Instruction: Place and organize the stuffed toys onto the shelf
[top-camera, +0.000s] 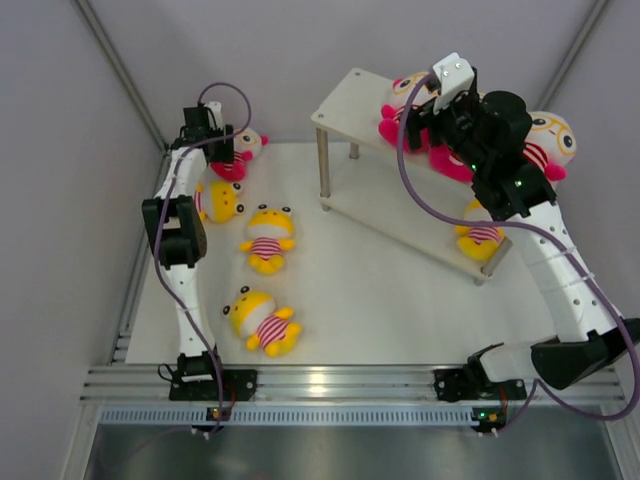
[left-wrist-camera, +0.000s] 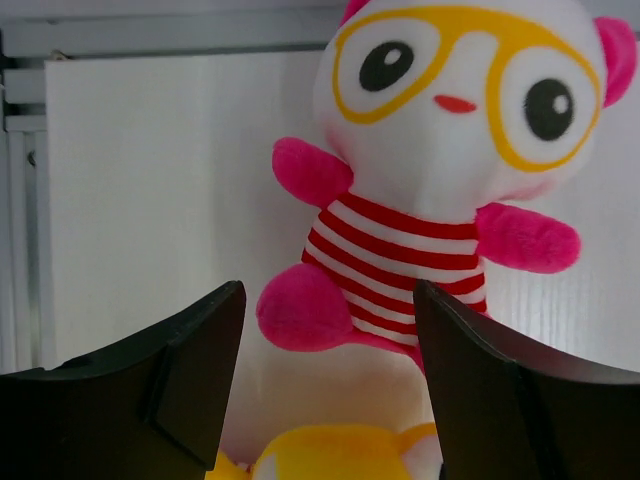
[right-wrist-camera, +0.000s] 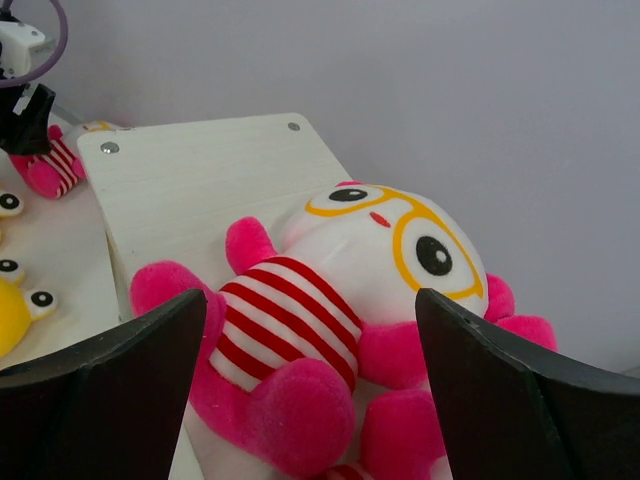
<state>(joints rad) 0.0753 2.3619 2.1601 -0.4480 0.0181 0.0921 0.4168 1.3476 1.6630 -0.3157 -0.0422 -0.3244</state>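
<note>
Left gripper (left-wrist-camera: 325, 300), jaws spread and empty, hangs over a pink doll (left-wrist-camera: 400, 260) lying on the table (left-wrist-camera: 150, 200) by its far-left corner. It should drop centred on the striped belly before closing. Right gripper (right-wrist-camera: 310, 315), likewise spread, reaches over a second pink doll (right-wrist-camera: 330, 290) lying on top of the shelf (right-wrist-camera: 200, 170).

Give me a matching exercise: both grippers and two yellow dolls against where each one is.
1. left gripper
2. right gripper
3. yellow doll nearest the arm bases
4. yellow doll beside the right arm

A. on the shelf's lower board
B. open, at the shelf-top pink doll
C. lying on the table
D. open, at the tabletop pink doll

Pairs: 1-D, 2-B, 3-C, 4-A
</note>
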